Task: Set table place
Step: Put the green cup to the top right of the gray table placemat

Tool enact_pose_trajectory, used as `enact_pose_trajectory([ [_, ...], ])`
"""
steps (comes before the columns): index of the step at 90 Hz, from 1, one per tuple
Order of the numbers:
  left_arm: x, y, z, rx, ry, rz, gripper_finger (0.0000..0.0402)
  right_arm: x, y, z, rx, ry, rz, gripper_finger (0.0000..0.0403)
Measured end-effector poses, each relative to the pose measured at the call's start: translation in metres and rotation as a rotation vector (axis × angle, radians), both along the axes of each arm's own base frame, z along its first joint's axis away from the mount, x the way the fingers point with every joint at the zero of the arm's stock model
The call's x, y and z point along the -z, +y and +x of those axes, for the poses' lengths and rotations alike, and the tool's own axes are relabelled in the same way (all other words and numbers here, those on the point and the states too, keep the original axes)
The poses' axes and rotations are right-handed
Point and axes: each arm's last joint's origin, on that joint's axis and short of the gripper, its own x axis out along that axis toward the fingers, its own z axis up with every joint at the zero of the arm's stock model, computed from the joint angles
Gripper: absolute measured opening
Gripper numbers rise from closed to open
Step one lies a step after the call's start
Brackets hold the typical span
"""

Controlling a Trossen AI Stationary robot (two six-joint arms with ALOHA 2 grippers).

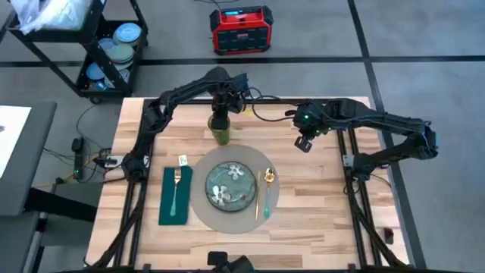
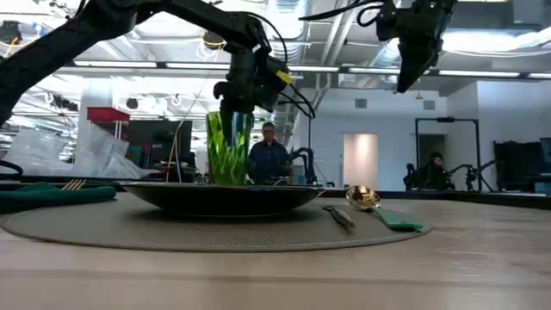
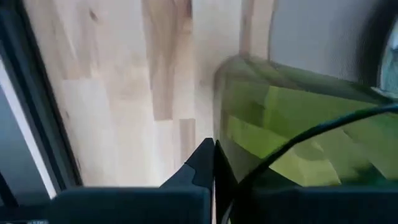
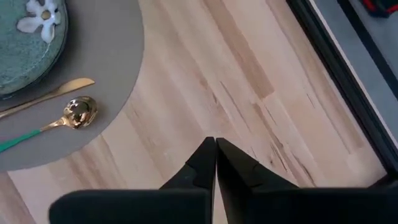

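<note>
From above, the light-wood desk carries the round grey placemat near its centre, with a dark floral plate at its middle, a gold spoon and knife on its right part, and a green napkin with a fork just left of it. The left tool sits on a green glass beyond the placemat; the right tool hangs over bare wood, well right of the glass. At desk height, the left tool grasps the glass by its rim, behind the plate, while the right tool hangs high, fingertips together. The left wrist view shows green glass pressed beside a finger. The right wrist view shows its tips clenched on nothing above wood, the spoon on the placemat off to one side.
</note>
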Motion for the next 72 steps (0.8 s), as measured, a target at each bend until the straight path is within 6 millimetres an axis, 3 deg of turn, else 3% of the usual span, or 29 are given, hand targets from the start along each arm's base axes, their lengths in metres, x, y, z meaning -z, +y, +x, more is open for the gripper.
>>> enact_pose_trajectory([
  [31, -0.005, 0.001, -0.003, -0.047, -0.010, 0.015, 0.0010, -0.002, -0.001, 0.004, -0.001, -0.051, -0.014, 0.0010],
  [72, -0.019, -0.007, -0.005, -0.114, -0.088, -0.056, 0.0125, -0.003, -0.001, 0.005, -0.006, -0.058, -0.007, 0.0136],
])
